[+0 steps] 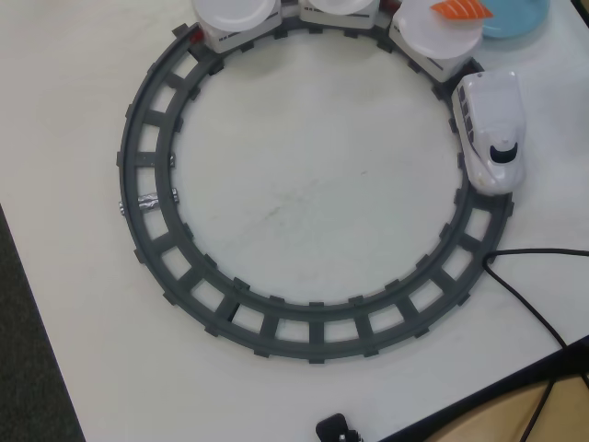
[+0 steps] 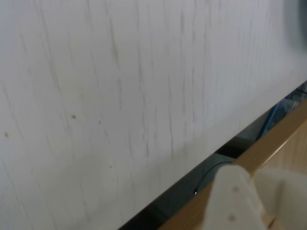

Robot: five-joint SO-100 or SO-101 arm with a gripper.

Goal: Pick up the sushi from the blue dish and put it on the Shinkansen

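A pale white table point(image 1: 304, 203) with faint streaks fills both views; a dark floor strip runs along its left edge in the overhead view and a light wooden surface shows past its lower right edge.

In the wrist view, the white plastic fingers point(image 2: 235, 191) rise from the bottom right corner, blurred, over the table's edge. Only part of them shows, so I cannot tell how far apart they stand, and nothing is seen held in them.

The landmark is the dark grey circular track point(image 1: 147, 230), which takes up most of the overhead view. On the track's upper right curve sits the Shinkansen point(image 1: 492, 129), nose pointing down the picture, its black windshield visible. Its trailing cars follow the track's top arc, each topped by a round white plate point(image 1: 440, 35). The sushi point(image 1: 463, 9), orange on white, lies on the plate of the car directly behind the engine. The blue dish point(image 1: 525, 17) sits just outside the track at the top right corner, partly cut off. A black cable point(image 1: 543, 318) trails outside the track's lower right.
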